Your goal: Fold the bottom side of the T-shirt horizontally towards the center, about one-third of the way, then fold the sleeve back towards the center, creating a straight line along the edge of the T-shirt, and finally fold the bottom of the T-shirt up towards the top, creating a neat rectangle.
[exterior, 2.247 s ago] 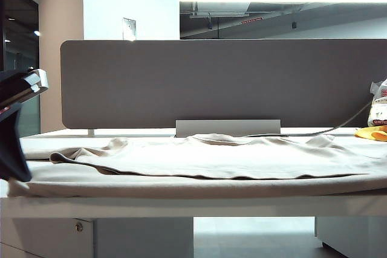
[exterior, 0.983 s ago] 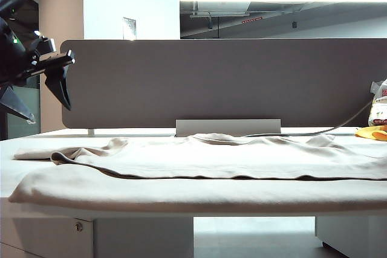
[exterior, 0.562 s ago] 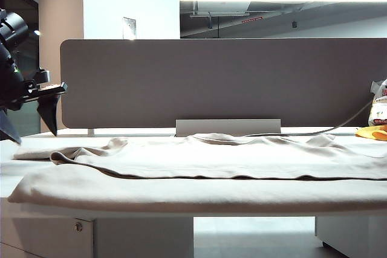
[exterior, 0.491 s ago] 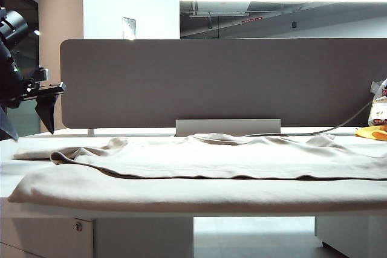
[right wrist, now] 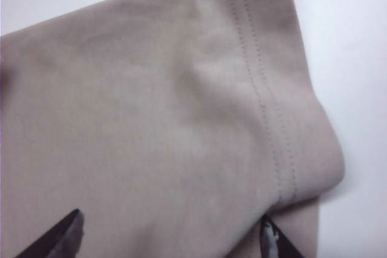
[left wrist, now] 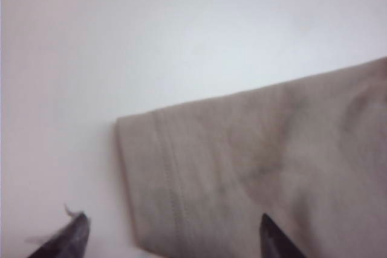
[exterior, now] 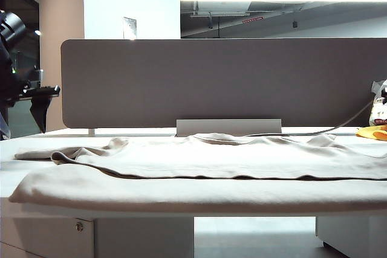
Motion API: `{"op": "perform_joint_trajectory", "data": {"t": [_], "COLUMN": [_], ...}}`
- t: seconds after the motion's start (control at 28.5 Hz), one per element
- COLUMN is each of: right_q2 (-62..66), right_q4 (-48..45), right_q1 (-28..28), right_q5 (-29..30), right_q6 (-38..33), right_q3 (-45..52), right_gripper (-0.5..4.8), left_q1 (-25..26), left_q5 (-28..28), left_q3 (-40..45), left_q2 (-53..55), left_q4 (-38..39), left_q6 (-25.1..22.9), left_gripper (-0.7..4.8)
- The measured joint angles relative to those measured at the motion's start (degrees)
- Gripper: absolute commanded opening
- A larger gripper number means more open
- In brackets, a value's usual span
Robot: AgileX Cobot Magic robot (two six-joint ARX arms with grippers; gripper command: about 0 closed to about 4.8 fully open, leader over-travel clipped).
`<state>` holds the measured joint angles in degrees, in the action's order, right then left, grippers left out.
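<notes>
A white table (exterior: 97,217) runs the full width of the exterior view, backed by a grey felt-like divider panel (exterior: 224,83); behind it are a white wall and a ceiling light strip. At the far left the left gripper (exterior: 24,110) hangs above the table's end, dark and angular, its pointed fingers (exterior: 41,113) spread wide and gripping nothing. It sits lower and further left than a second ago, when it was raised high beside the panel's corner. The T-shirt (exterior: 205,164) lies flat along the table, soft beige cloth with one layer folded over another and a rumpled far edge. In the left wrist view a stitched sleeve hem (left wrist: 172,191) lies on the white surface between the parted fingertips. At the far right edge a yellow-and-white bag (exterior: 376,119) rests on the table. The right gripper (right wrist: 169,237), seen only in its wrist view, hovers open over a double-stitched hem (right wrist: 266,101) at a rounded fabric corner
</notes>
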<state>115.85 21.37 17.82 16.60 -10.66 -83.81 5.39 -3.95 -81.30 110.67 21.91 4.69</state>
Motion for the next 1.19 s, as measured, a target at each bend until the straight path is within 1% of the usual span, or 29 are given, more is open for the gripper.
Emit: {"op": "perform_joint_trajectory", "data": {"t": [0.35, 0.63, 0.91, 0.95, 1.05, 1.09, 1.16, 1.19], "right_q2": [2.3, 2.8, 2.8, 2.8, 3.2, 3.4, 3.8, 4.0], "right_q4": [1.3, 2.8, 3.4, 3.4, 3.3, 3.0, 2.7, 2.4], "right_q1": [0.8, 1.7, 2.7, 2.7, 2.3, 2.2, 2.1, 2.1], "right_q5": [-0.2, -4.5, -5.0, -5.0, -4.9, -4.9, -4.5, -4.2], "right_q6": [0.1, 2.1, 2.8, 2.8, 2.8, 2.9, 2.9, 3.0], "right_q3": [-3.2, -3.1, -3.1, -3.1, -3.1, -3.2, -3.5, -3.6], "right_gripper": [3.69, 3.69, 3.69, 3.68, 3.68, 3.67, 3.51, 3.28], "left_q1": [0.0, 0.0, 0.0, 0.0, -0.1, 0.0, 0.1, 0.1], "left_q5": [0.0, 0.2, 0.3, 0.3, 0.3, 0.5, 0.6, 0.5], "left_q3": [-1.7, -2.2, -2.3, -2.3, -2.3, -2.3, -2.3, -2.3], "left_q2": [5.2, 6.3, 6.3, 6.3, 6.3, 6.4, 6.4, 6.4], "left_q4": [1.8, 1.0, 1.0, 1.0, 1.1, 1.2, 1.3, 1.3], "left_q6": [0.0, -0.2, -0.2, -0.2, -0.2, -0.2, -0.2, -0.2], "left_gripper": [3.63, 3.63, 3.61, 3.48, 2.59, 2.43, 2.36, 2.36]}}
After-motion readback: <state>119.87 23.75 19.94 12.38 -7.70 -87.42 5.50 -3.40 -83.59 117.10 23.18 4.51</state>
